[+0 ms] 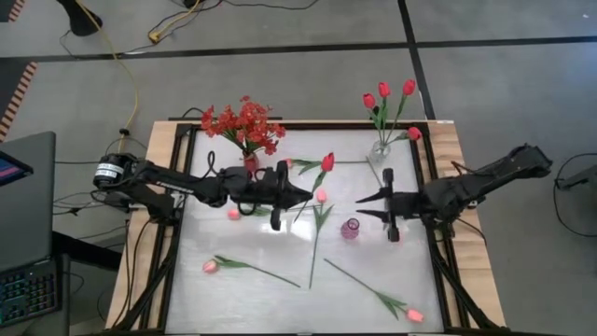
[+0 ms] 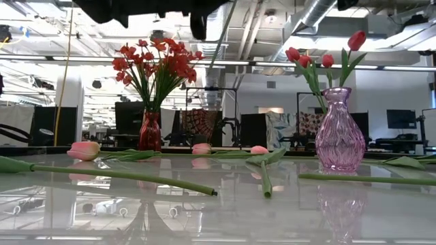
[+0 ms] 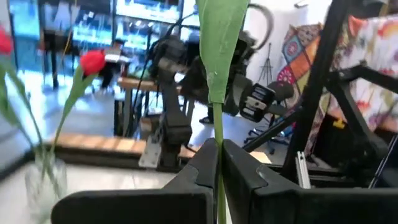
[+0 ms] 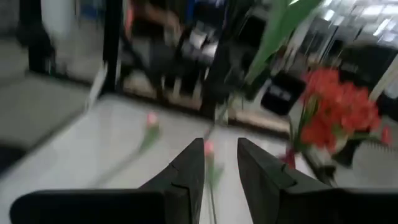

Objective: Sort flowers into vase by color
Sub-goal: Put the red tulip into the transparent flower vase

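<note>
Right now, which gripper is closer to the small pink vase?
Right. The right gripper sits just beside the pink vase; the left gripper, holding a red tulip, is farther off across the table.

Laptop (image 1: 23, 233) — yellow cable (image 1: 119, 58)

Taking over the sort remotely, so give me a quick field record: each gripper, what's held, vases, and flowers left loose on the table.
left gripper: shut on a red tulip, stem clamped between the fingers, raised over table centre
right gripper: open, empty, facing the left one
red vase: back left, holds the red blossom spray
clear vase: back right, holds red tulips
purple vase: centre, empty
loose pink tulips: six on the table, one at front left, one at front right, one left of centre, one at the centre, one at the back, one under the right gripper
</note>
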Robot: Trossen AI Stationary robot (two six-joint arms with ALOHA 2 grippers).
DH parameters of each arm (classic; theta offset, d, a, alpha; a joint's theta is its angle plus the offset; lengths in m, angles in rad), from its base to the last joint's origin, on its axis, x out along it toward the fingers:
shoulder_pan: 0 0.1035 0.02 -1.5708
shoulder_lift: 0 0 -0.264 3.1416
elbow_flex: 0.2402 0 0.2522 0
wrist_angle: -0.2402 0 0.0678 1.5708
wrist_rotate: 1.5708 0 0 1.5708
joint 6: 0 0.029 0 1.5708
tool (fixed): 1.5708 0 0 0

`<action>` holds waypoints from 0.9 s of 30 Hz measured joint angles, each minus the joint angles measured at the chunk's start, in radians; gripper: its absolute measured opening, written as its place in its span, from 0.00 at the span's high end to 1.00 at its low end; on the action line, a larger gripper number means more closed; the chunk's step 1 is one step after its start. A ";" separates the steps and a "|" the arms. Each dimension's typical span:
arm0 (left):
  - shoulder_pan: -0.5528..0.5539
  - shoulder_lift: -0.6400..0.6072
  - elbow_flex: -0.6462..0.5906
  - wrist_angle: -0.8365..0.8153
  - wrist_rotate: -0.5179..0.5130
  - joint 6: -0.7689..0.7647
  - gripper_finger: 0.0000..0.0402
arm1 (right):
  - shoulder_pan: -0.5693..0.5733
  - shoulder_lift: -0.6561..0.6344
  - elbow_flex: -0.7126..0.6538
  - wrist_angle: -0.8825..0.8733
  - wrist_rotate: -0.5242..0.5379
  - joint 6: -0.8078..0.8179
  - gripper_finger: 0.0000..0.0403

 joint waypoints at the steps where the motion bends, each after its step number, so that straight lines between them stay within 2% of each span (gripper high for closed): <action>1: -0.005 0.000 0.004 0.000 -0.002 0.030 1.00 | -0.002 0.003 -0.029 0.084 0.000 0.000 0.70; 7: -0.023 0.000 0.010 -0.003 -0.008 0.140 1.00 | -0.039 0.117 -0.058 0.294 -0.021 0.001 0.64; 17: -0.062 0.000 0.010 -0.026 0.030 0.231 1.00 | -0.096 0.417 0.110 0.421 -0.023 0.024 0.38; 21: -0.079 0.000 0.010 -0.033 0.033 0.274 1.00 | -0.097 0.483 0.181 0.420 -0.025 0.024 0.35; 27: -0.084 0.000 0.010 -0.048 0.033 0.293 1.00 | -0.097 0.528 0.242 0.422 -0.108 0.039 0.35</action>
